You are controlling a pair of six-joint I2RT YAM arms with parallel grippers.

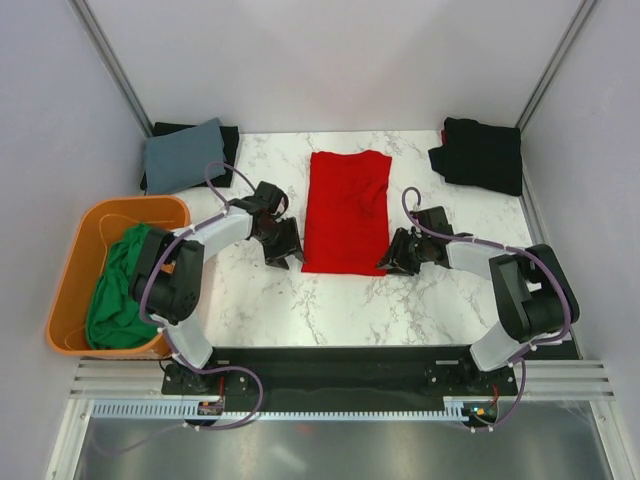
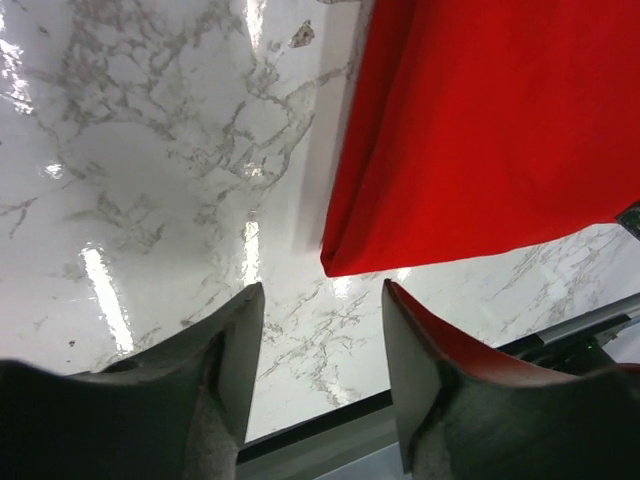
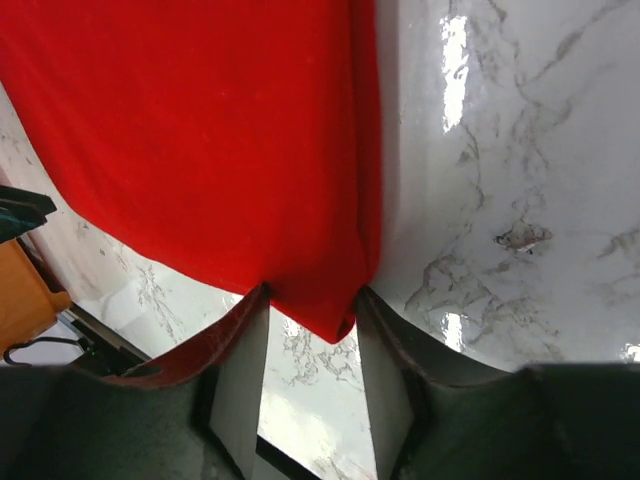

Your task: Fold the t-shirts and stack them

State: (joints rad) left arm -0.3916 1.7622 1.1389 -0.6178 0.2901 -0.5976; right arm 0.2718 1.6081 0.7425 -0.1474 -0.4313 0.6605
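**Both grippers at the near corners of the red t-shirt, ahead of the crosswise fold**

Clock directions refer to the top view, with 12 o'clock pointing away from the arm bases. At 9 o'clock, an orange basket (image 1: 135, 203) holds a crumpled green t-shirt (image 1: 120, 290). At 11 o'clock a folded grey t-shirt (image 1: 185, 153) lies on a dark garment.

The left gripper (image 1: 283, 250) stands at the near-left corner of the red t-shirt (image 1: 345, 210). The shirt is a long strip at the centre of the table (image 1: 300, 310), with its long axis running from 6 to 12 o'clock. In the left wrist view the jaws are well apart and hold nothing. The hem corner lies just beyond the fingertips, towards 1 o'clock, and not between them.

The right gripper (image 1: 395, 255) stands at the near-right corner. In its wrist view the jaws are parted, with the corner in their mouth and no squeeze visible on it.

A black garment pile (image 1: 480, 155) rests at 1 o'clock.

The two arms sit about equally near, one at each corner. The fold would probably carry the near hem towards 12 o'clock, so the left arm would first need to advance slightly.
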